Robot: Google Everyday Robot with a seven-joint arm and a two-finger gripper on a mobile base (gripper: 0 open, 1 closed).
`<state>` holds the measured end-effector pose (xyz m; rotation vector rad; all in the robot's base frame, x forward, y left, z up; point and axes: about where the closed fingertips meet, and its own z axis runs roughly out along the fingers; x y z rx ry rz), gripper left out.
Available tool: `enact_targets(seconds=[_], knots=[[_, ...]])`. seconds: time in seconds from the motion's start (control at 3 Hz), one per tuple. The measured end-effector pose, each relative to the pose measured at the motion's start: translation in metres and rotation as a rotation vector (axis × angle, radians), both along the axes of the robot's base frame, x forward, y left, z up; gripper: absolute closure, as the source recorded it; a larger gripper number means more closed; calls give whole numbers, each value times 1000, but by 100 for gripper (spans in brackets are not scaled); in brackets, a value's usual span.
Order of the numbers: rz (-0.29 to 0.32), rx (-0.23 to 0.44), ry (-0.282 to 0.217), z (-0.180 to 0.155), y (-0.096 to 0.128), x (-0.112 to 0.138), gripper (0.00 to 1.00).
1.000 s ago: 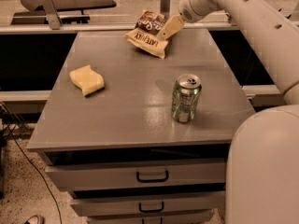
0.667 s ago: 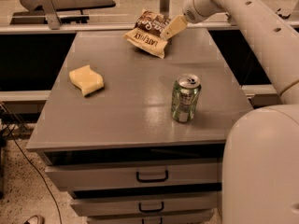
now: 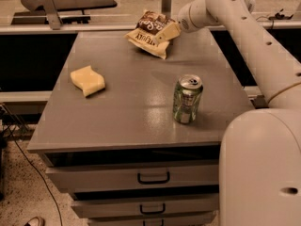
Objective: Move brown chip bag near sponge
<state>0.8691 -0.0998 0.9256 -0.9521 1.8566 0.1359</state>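
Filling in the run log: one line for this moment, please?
tool at brown chip bag, far edge of table | sponge left, apart | green can upright, front right

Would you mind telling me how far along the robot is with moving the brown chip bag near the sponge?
Done: nothing visibly finished. In hand: the gripper is at the brown chip bag, at the table's far edge. Left: carrying the bag over to the sponge near the left edge, well apart from it.

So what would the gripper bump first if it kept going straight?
The brown chip bag. The gripper, at the table's far edge, points left into it and seems to touch it, though depth is unclear.
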Motion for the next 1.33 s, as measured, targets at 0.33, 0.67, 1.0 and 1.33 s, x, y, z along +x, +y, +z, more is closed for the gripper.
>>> enact_targets(seconds=[0.33, 0.67, 1.0, 1.33], knots=[[33, 61, 24, -11, 25, 6, 0], [46, 104, 63, -28, 41, 10, 0], [46, 132, 102, -48, 50, 13, 16], [52, 142, 106, -57, 53, 15, 39]])
